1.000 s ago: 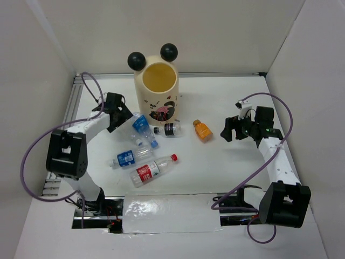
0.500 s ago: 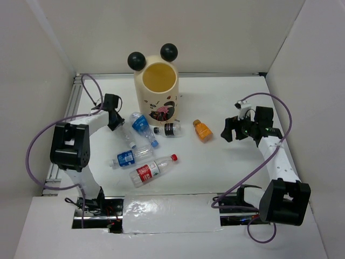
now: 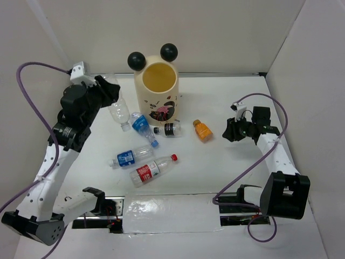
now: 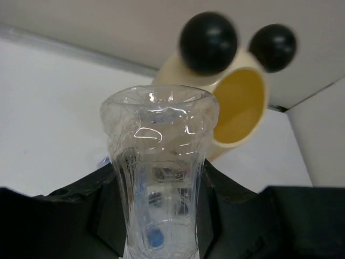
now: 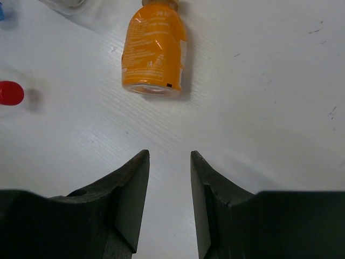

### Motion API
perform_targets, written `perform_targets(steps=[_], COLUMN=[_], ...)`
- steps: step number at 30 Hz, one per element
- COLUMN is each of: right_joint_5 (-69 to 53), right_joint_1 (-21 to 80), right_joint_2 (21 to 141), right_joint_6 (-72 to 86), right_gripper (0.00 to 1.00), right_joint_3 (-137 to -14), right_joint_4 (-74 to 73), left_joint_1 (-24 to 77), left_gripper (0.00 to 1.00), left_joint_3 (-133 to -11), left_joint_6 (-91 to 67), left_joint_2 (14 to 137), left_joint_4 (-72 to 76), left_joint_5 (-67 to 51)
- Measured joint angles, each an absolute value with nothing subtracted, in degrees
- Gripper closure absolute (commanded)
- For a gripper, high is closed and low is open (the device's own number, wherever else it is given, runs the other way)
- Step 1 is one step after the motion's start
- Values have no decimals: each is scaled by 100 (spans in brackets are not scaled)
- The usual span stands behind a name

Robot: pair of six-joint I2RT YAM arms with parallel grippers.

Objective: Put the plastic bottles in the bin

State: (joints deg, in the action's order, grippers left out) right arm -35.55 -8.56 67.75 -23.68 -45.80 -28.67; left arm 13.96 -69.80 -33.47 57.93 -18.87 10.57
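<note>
My left end effector [image 3: 104, 90] is clamped on a clear bottle [image 4: 159, 172] held above the desk [image 3: 226, 172], its long axis roughly upright, with the bin [image 3: 144, 102] mouth just ahead and right.

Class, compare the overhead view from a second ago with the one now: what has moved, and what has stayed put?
The left gripper has taken hold of a clear bottle and lifted it off the table, up to the left of the bin. The right gripper, the bin and the other five bottles on the table have barely moved.
</note>
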Motion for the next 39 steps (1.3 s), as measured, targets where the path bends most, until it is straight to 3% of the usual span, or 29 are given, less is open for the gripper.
perform_targets(steps=[9,11,18,23,26,27,30,31,39], right_joint_5=[-3520,-3494,-3369,-3339,-3334,-3328,-3367,-3365,-3103], right_joint_1=[-602,-567,-513,-510,-513,-510,-506,-480,346], right_joint_2=[7017,7028,7035,7100,7164,7194,7303,7365,8228], right_joint_6=[-2418,-2456,-2554,-2585,-2646,-2659,-2744,-2777,-2657], right_gripper=[54,52,44,37,24,20,11,11,11], right_joint_3=[-4574,-4574,-4574,-4574,-4574,-4576,-4589,-4619,-5216], right_joint_4=[-2860,-2860,-2856,-2853,-2834,-2834,-2832,-2838,-2751], left_joint_1=[2827,3168,3750,3833,3833,3822,3787,3774,3728], left_gripper=[98,91,85,65,57,40,15,0,0], left_joint_3=[-8191,-8503,-9159,-9216,-9150,-9085,-8796,-8694,-8661], left_joint_6=[-1879,-1361,340,1376,1800,1850,1990,2049,2084], left_joint_2=[7548,8020,8969,9380,9675,9745,9876,9904,9988], left_joint_4=[281,792,2209,3299,3785,3837,3933,3957,3986], left_joint_5=[1083,1188,1669,2178,2373,2421,2530,2585,2825])
